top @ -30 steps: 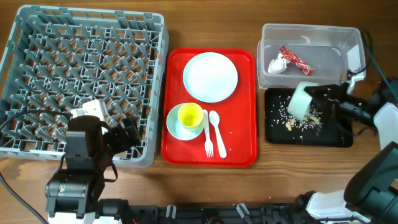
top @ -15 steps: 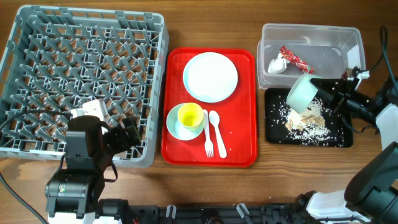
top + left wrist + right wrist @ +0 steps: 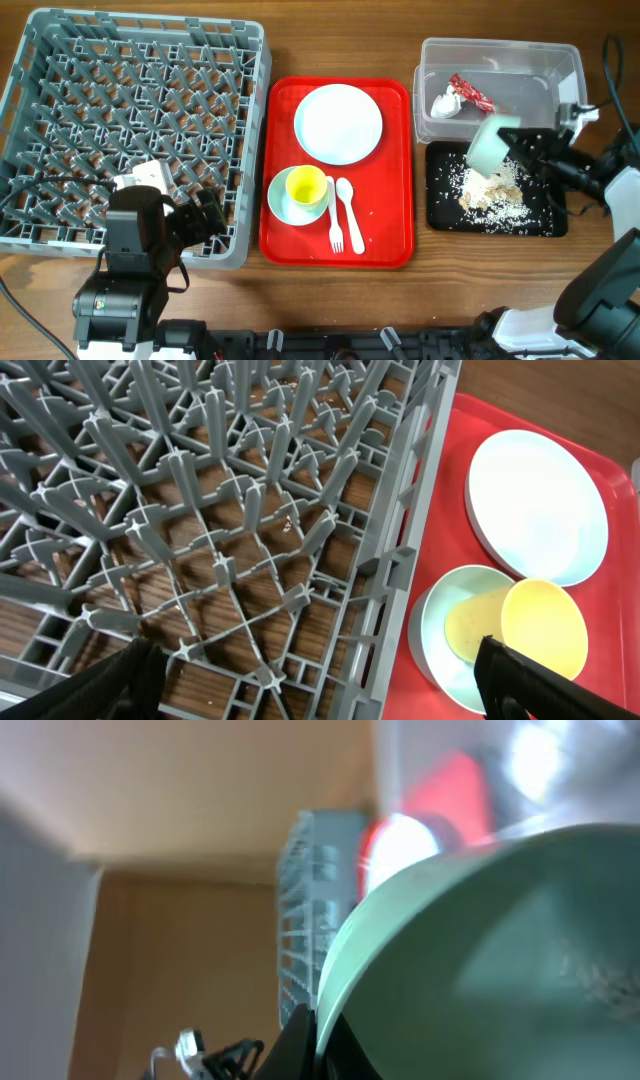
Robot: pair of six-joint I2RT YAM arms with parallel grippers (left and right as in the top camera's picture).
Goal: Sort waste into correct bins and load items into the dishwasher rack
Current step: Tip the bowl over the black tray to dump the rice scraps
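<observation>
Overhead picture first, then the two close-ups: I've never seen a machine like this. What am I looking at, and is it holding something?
It is two robot arms at a wooden table. The overhead picture looks straight down; each close-up comes from a camera on one arm's wrist. The left tool hangs open over the grey dishwasher rack. The right tool grips a pale green bowl, tilted over the black tray where rice scraps lie. Its close-up shows mostly that bowl. The clear tub holds a red wrapper and a white napkin. The red tray carries a plate, a yellow cup in a blue bowl, a fork and a spoon.
</observation>
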